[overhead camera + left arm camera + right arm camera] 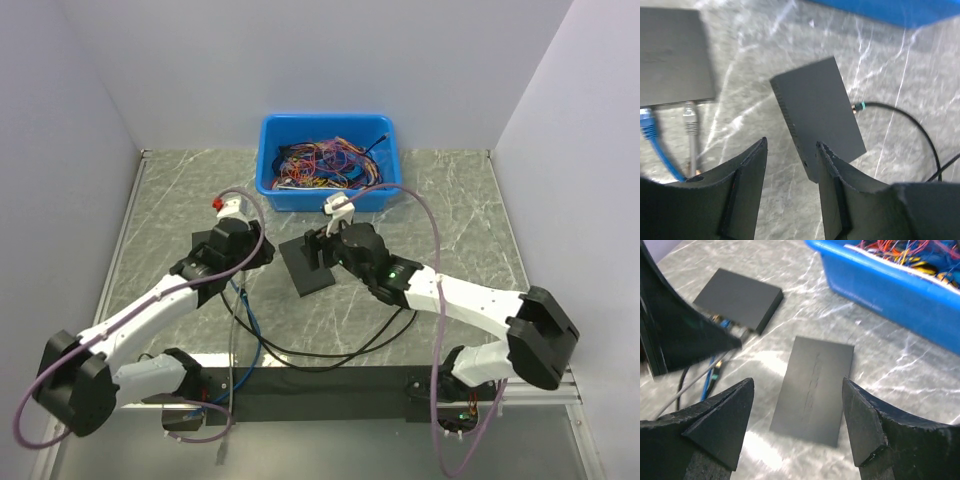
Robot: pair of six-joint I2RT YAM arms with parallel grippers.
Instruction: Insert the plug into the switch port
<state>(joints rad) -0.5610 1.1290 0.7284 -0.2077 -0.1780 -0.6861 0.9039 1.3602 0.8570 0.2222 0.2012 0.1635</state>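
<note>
Switch port row (675,101) runs along the near edge of the charcoal box (740,300), left of centre on the table (450,230).
A grey plug (690,117) and a blue plug (645,120) meet that edge; how deep they sit I cannot tell. Left gripper (790,145) hangs near the box, claw half spread and empty. Right gripper (797,385) hovers over the plain black slab (815,390), claw wide, holding nothing.

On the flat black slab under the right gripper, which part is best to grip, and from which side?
Probably take the black slab across its narrow width, one finger on each long edge, coming straight down from above. It lies flat on the table with both long edges free, and the open right gripper is still well above them.
</note>
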